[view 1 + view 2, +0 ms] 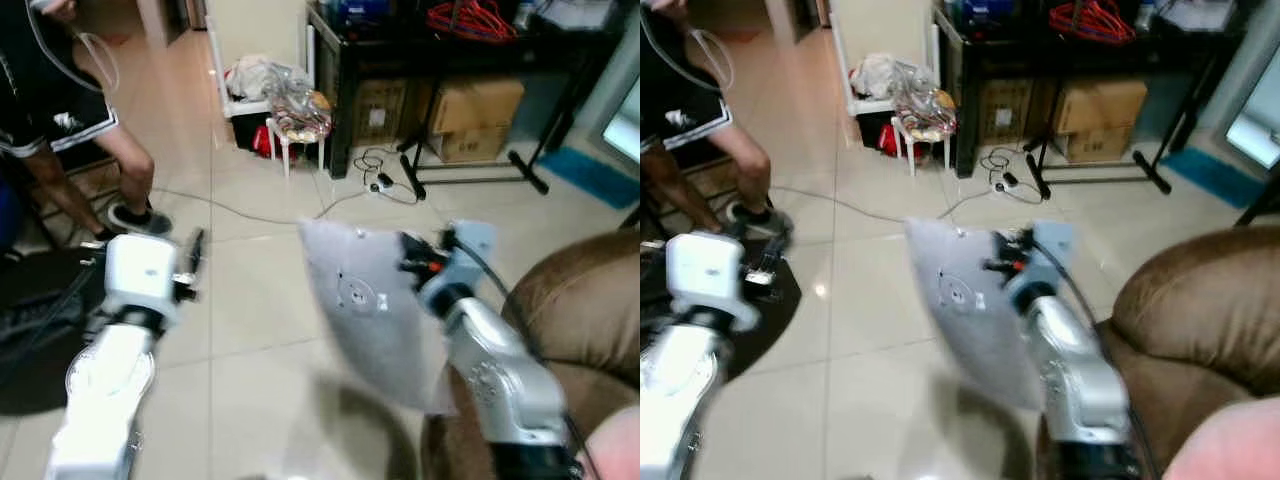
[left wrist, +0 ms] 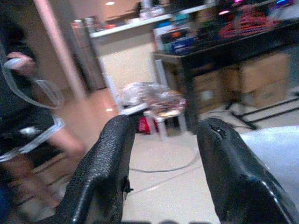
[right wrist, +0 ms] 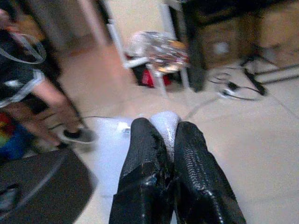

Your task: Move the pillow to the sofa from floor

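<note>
A pale grey-blue pillow (image 1: 365, 310) hangs in the air in front of me, above the tiled floor. My right gripper (image 1: 412, 262) is shut on its upper edge; in the right wrist view the two black fingers (image 3: 145, 177) pinch a fold of the pillow (image 3: 163, 123). The brown sofa (image 1: 585, 310) stands at the right, its armrest just beyond the pillow. My left gripper (image 1: 195, 252) is raised at the left, apart from the pillow, and its fingers (image 2: 107, 172) stand open with nothing between them.
A person (image 1: 60, 110) in dark shorts sits at the far left. A thick black object stands below my left arm. A small white stool (image 1: 298, 125) with bags, a black table (image 1: 440, 50), cardboard boxes and floor cables (image 1: 385, 185) stand at the back.
</note>
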